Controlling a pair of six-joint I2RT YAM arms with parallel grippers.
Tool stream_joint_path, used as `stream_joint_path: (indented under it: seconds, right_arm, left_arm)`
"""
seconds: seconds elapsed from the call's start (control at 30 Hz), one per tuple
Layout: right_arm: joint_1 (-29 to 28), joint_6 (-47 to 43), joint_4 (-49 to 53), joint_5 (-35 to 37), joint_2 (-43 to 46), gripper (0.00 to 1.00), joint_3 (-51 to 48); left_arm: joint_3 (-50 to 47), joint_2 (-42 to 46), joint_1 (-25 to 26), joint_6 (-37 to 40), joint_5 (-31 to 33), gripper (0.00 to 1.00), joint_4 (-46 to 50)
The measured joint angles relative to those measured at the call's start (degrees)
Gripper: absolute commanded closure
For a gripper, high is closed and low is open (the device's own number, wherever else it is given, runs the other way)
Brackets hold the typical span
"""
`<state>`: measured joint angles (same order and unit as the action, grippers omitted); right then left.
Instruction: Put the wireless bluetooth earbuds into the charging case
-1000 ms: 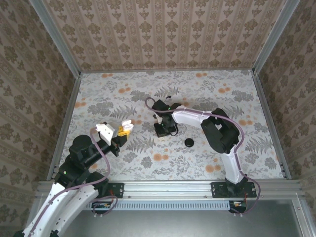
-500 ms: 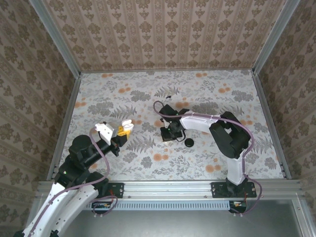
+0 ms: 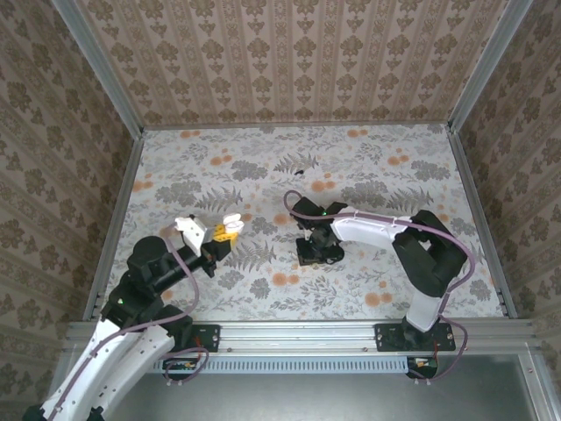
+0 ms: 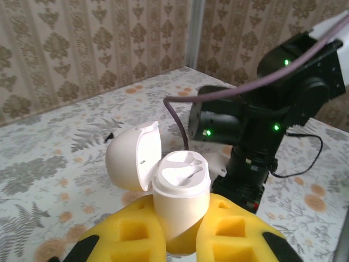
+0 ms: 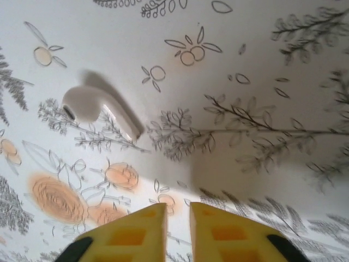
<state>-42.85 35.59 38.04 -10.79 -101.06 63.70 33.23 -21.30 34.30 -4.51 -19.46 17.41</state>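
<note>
Left fingers (image 4: 131, 229): yellow pads closed on the lower half of the charging case (image 4: 180, 191), one pad on each side, body pinched firmly between them. Case white and egg-shaped, held tilted, with its hinged lid (image 4: 128, 164) swung open to the left and the two moulded wells in its top face showing. From the top camera, the left gripper (image 3: 223, 232) with the case (image 3: 230, 222) stood raised over the near-left part of the table (image 3: 368, 158). Right fingers (image 5: 136, 232): pads parted by a narrow slit, table pattern visible through it, nothing between them. Right gripper (image 5: 177, 218) pointed down close over the floral surface. Earbud (image 5: 92, 106): white, stemmed, lying on its side on the table, ahead and to the left of the right fingertips in the wrist camera, near them but clear of both pads, casting a soft shadow. From the top camera, the right gripper (image 3: 317, 250) sat low near the table's centre, right of the left gripper and well apart from the case, its arm (image 3: 377, 230) reaching in from the near-right base. Small dark speck (image 3: 298, 172) lay on the table farther back; too small to identify. Patterned walls (image 3: 289, 61) enclosed the table on the left, right and far sides.
</note>
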Motion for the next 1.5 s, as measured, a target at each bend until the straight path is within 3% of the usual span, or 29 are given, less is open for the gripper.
stream_joint_path:
  seconds: [0.13,0.3,0.53,0.93,1.23,1.5]
  right_arm:
    - [-0.2,-1.8,3.1,1.7,0.9,0.62,4.0]
    - [-2.0,-5.2,6.6,4.5,-1.1,0.59,11.1]
    - [-5.5,-9.1,9.9,6.9,-9.2,0.57,17.5]
    - [-5.6,-13.3,12.7,9.1,-16.4,0.55,24.5]
    - [-5.5,-15.0,13.2,9.5,-20.1,0.64,25.8]
    - [-5.0,-15.7,13.6,10.2,-20.2,0.83,25.9]
  left_arm:
    - [-1.3,-2.1,0.0,0.0,-5.4,1.0,-2.7]
    - [-1.9,-3.6,0.0,0.0,-8.9,1.0,-4.2]
    - [-1.9,-3.6,0.0,0.0,-9.3,1.0,-4.1]
    - [-1.9,-3.6,0.0,1.2,-9.1,1.0,-2.8]
    - [-1.9,-3.6,0.0,1.8,-8.8,1.0,-2.8]
    - [-1.9,-3.6,0.0,1.8,-8.6,1.0,-2.8]
